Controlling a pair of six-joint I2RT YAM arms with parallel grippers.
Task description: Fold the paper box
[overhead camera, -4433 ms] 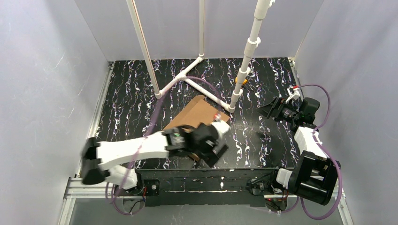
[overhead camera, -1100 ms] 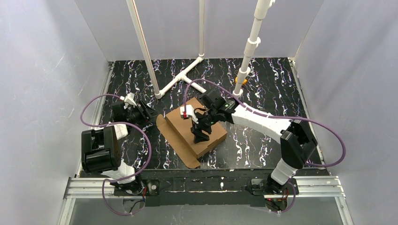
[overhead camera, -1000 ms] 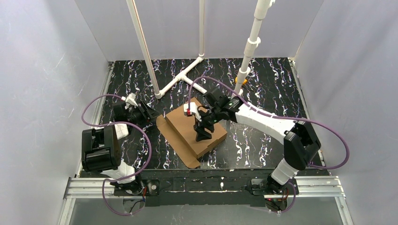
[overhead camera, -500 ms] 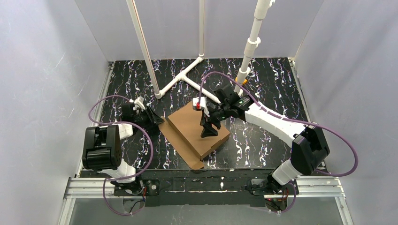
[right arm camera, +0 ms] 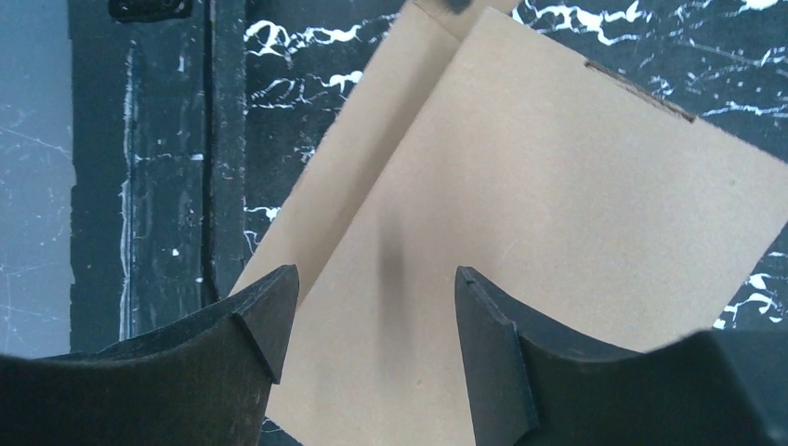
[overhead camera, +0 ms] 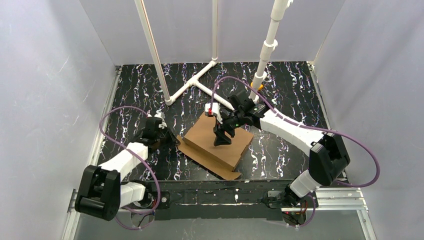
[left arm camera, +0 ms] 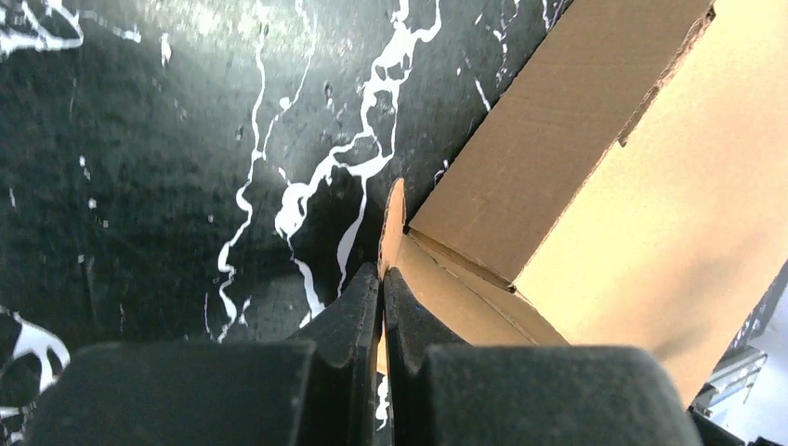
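Probable step: flap folding. The plain brown corrugated cardboard box [overhead camera: 215, 146] lies near the white pipe frame [overhead camera: 191, 82]. My left gripper [left arm camera: 382, 279] pinches its corner flap [left arm camera: 395, 209]; my right gripper [right arm camera: 372, 279] hovers spread, empty, over it. Next, likely: raise the flap.

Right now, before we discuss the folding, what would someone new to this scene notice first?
The brown paper box lies mid-table, stark against the black marbled table. The left fingers are pinched shut on a flap at its left corner, while the right fingers stand open just above its top. White pipes rise behind.
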